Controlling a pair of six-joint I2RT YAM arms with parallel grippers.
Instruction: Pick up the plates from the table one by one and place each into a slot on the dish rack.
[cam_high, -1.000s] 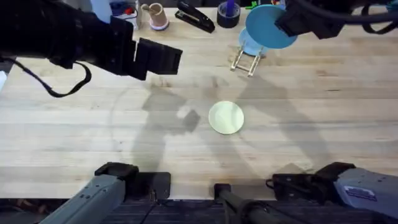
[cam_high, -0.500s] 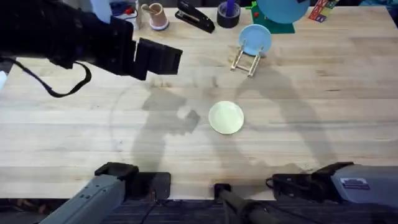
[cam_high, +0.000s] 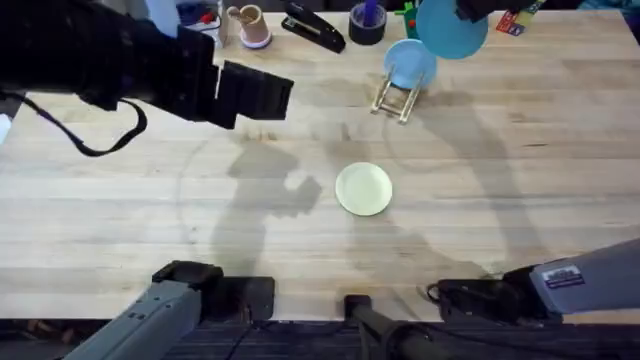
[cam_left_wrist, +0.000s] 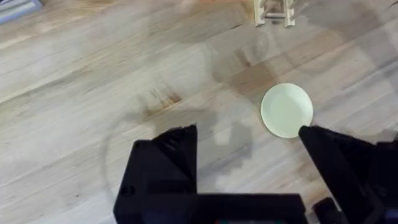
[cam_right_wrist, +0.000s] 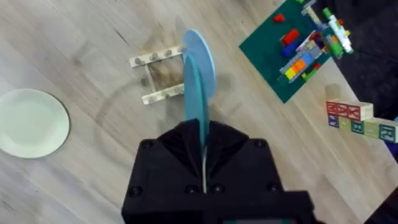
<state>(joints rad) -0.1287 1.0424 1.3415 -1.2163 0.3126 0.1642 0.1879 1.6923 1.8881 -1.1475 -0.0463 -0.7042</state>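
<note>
While the right tool (cam_right_wrist: 202, 152) is clamped on the round teal-blue plate (cam_right_wrist: 198, 78), holding it edge-up above the far edge of the light wooden plank desk (cam_high: 520, 160), the small light-wood dowel dish rack (cam_high: 397, 97) stands on the desk just below and beside that plate in the overhead view. A paler sky-blue round plate (cam_high: 409, 63) sits upright in the rack.

Writing: the toy blocks (cam_right_wrist: 360, 119) near the far right corner carry letters, too small to read. Right arm's base has a white label (cam_high: 565, 279), unreadable.

The pale cream-yellow round flat plate (cam_high: 364, 189) lies flat about mid-desk, well apart from both tools. In the left wrist view it lies beyond the right-hand finger of the left tool (cam_left_wrist: 249, 158), not touching; the tool's black fingers are spread wide apart w/ nothing between them.

Far edge of desk: black stapler (cam_high: 314, 26), dark tape roll (cam_high: 366, 24), pinkish cup (cam_high: 252, 27). A green base plate w/ coloured bricks (cam_right_wrist: 298, 46) lies beyond the rack in the right wrist view.
</note>
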